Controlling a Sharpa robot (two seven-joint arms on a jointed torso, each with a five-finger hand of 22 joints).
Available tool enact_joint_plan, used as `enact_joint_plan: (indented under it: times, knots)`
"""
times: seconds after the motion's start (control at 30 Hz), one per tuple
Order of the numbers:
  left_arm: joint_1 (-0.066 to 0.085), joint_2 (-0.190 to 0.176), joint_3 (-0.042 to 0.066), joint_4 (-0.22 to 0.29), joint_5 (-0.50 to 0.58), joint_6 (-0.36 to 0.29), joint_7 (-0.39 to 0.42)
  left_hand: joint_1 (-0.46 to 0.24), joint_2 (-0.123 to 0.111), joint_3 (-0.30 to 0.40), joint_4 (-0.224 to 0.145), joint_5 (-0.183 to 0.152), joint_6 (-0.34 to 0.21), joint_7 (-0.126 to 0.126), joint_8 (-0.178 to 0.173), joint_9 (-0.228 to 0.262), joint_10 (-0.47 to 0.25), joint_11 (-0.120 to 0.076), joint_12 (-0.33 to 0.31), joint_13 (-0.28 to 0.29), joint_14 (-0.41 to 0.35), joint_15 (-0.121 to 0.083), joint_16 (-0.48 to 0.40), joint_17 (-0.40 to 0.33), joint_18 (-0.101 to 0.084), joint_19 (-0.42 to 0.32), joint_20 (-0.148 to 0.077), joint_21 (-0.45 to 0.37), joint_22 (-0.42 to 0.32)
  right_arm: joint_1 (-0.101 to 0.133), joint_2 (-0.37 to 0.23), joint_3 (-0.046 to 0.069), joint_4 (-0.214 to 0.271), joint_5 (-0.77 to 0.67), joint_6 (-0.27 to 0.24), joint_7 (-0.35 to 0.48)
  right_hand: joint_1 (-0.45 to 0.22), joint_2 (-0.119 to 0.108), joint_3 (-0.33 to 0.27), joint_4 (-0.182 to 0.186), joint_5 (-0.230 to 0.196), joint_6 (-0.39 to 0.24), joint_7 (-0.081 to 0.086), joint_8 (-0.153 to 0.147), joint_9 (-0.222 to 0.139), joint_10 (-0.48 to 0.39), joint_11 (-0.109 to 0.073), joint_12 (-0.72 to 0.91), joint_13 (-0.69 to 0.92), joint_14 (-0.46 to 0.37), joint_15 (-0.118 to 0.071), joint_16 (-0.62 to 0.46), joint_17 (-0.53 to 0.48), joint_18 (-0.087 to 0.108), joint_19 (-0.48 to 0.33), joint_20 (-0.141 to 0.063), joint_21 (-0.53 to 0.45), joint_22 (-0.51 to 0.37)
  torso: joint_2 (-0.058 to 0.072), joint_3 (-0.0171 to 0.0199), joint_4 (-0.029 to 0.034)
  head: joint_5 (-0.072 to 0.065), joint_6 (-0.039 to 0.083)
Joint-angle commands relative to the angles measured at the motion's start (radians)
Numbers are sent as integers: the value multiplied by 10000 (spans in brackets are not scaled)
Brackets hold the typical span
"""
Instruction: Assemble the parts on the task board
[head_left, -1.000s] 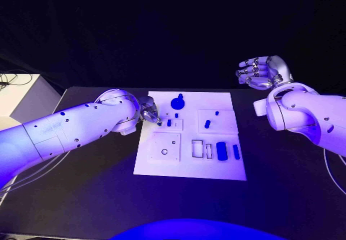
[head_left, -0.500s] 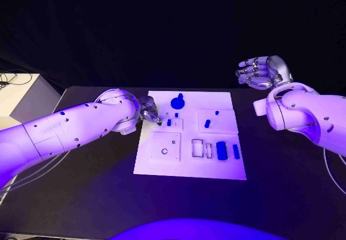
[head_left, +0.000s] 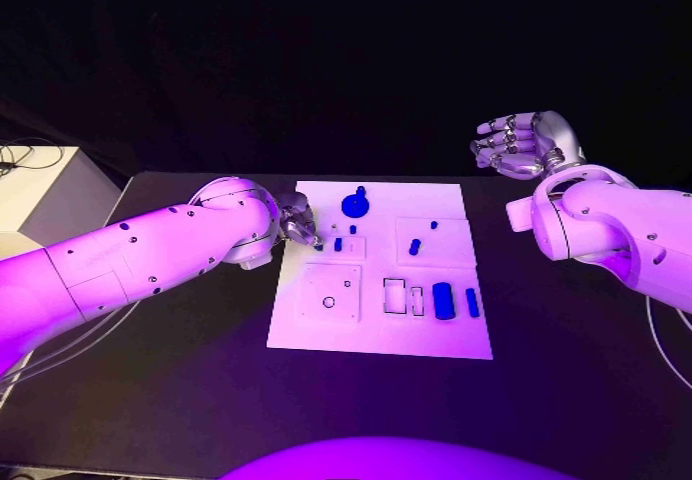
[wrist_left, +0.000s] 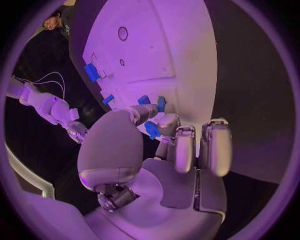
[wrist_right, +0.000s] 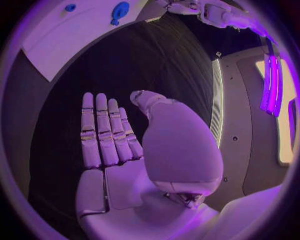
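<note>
A: Task board (head_left: 378, 330), entry. White plate at mid-table. A small blue part (wrist_left: 152, 129) is pinched between the left hand's (head_left: 299, 222) thumb and fingertip, at the board's left edge. Two short blue pegs (head_left: 345, 238) stand just beside the hand; the round blue knob (head_left: 355, 206) sits toward the board's far edge; a blue block (head_left: 443, 301) and bar (head_left: 472, 303) lie toward the board's near right.

B: Change over the last second?

A: None observed. Left hand and parts sit where they were; only the light colour differs. Judgement: the insertion is paused or proceeding very slowly.

B: Right hand?

A: The right hand (head_left: 522, 145) is raised off the board's far right corner, fingers straight and together, holding nothing.

B: Markings?

A: No legible writing or labels.
</note>
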Motion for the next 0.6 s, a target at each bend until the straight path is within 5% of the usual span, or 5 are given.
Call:
enact_joint_plan:
  times: [0.03,0.6]
  knots:
    - [-12,13,-5,31,3,253,54,-4,37,1736,-1687,53,201,-113,72,10,77,-12,46,-14,1040,-44,33,2634,-61,72,-21,52,1048,-7,8,3,0,-40,144,56,-103,-3,-20,-18,56,-26,238,-38,-16,17,81,-47,-15,3,37,-51,-12,123,-18,54,-58,-16,0,0,4,2,0]
    - [-12,23,-2,35,2,241,56,-13,20,1775,-1702,53,213,-116,72,11,86,-15,42,-18,1040,-47,33,2634,-63,78,-25,57,1059,-17,12,3,-8,-40,165,47,-103,-2,-21,-22,58,-28,239,-41,-18,14,83,-48,-24,2,39,-58,-18,123,-19,56,-60,-26,8,10,-5,3,-16]
